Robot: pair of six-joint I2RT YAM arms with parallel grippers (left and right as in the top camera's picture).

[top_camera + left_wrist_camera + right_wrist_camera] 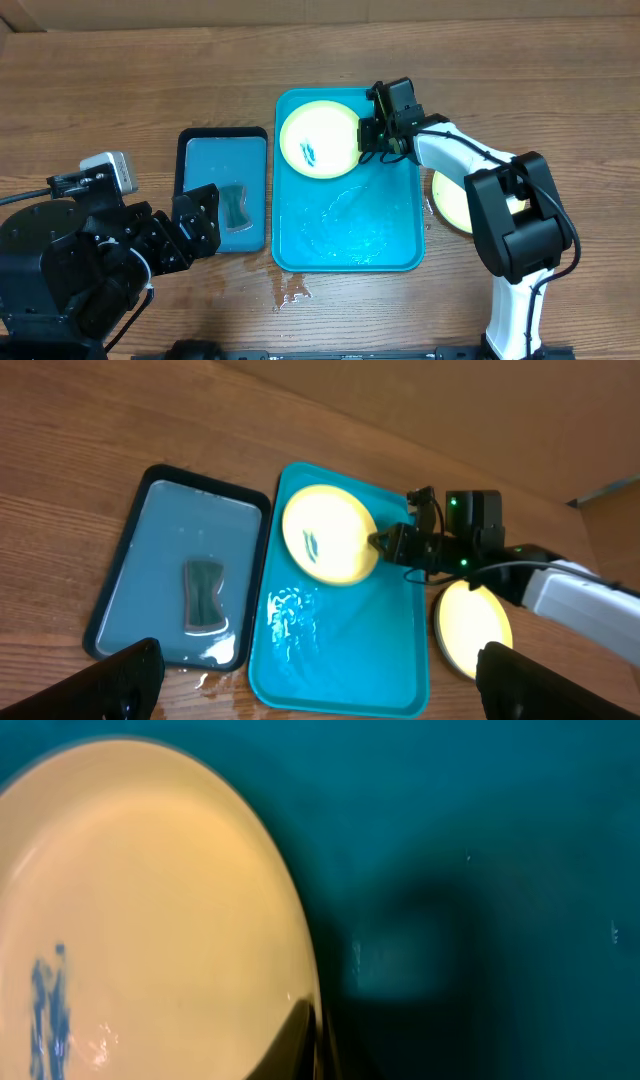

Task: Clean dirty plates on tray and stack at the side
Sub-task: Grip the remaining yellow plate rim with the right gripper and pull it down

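From above, a smeared plate (318,140) lies at the back of the tray (385,235). The right gripper (368,135) is shut on its rim. The left wrist view shows most of a second plate (472,628), on the table (80,430) beside the tray. It also shows the left gripper (205,222) with its fingers (120,680) wide apart.

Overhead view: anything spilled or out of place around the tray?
Yes. A small water puddle sits on the bare table, just below the teal tray's lower-left corner in the picture. The tray floor also looks wet. The plate on it carries a blue smear.
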